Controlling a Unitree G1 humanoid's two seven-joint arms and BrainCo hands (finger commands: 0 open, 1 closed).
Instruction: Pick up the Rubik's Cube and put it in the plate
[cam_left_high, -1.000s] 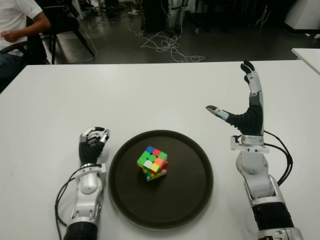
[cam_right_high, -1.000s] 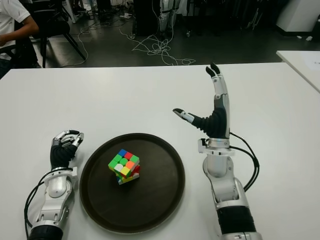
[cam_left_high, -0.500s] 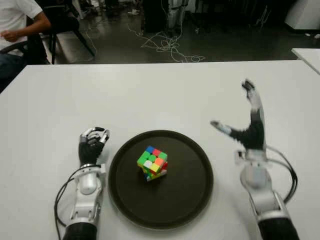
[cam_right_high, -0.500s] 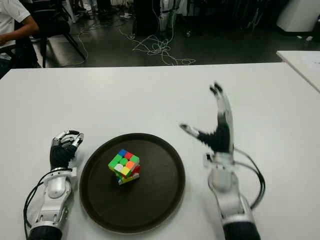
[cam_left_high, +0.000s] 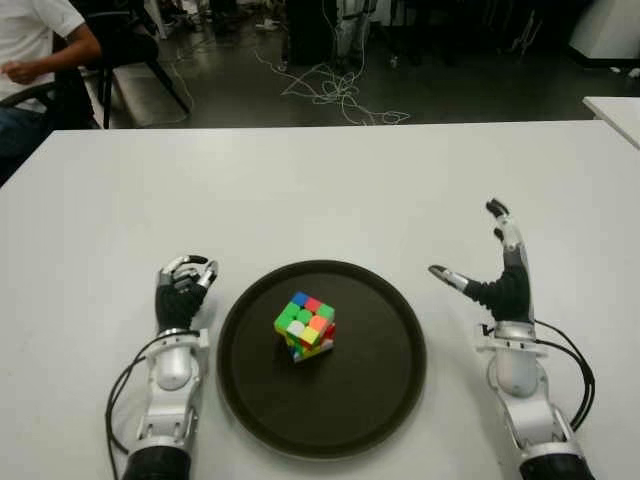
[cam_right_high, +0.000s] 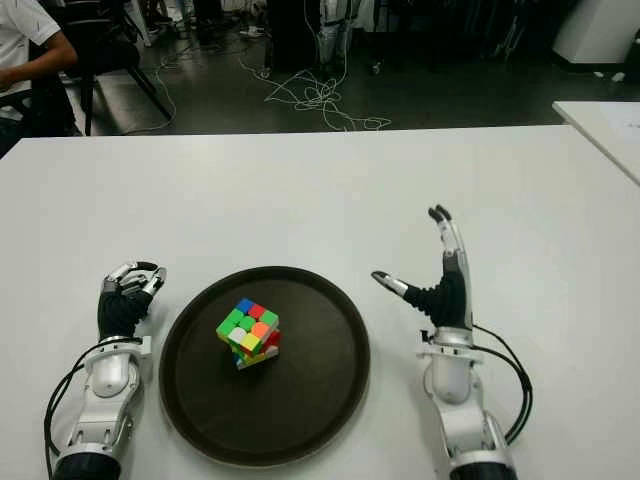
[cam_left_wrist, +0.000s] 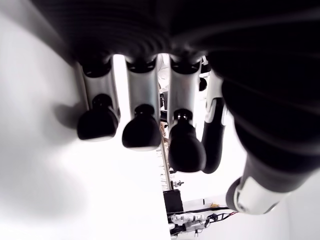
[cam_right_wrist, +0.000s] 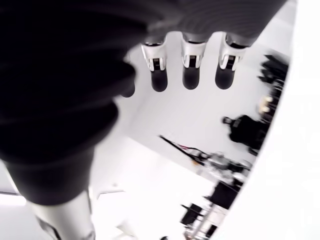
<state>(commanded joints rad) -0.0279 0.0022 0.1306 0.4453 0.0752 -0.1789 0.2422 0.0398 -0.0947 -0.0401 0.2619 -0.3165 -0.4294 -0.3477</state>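
The Rubik's Cube (cam_left_high: 305, 326) sits flat, turned at an angle, inside the dark round plate (cam_left_high: 385, 395), a little left of its centre, and no hand touches it. My right hand (cam_left_high: 478, 262) stands to the right of the plate over the white table (cam_left_high: 320, 190), with straight fingers pointing away from me and the thumb spread toward the plate; it holds nothing. In the right wrist view its fingers (cam_right_wrist: 191, 59) stretch out with nothing between them. My left hand (cam_left_high: 184, 284) shows just left of the plate, curled with nothing in it; its fingertips (cam_left_wrist: 141, 133) are bent inward.
A person (cam_left_high: 30, 45) sits on a chair beyond the table's far left corner. Cables (cam_left_high: 335, 92) lie on the dark floor behind the table. Another white table (cam_left_high: 615, 108) shows at the far right.
My right hand has drawn back toward me and lower, staying open to the right of the plate. The cube, the plate and my left hand have not moved.
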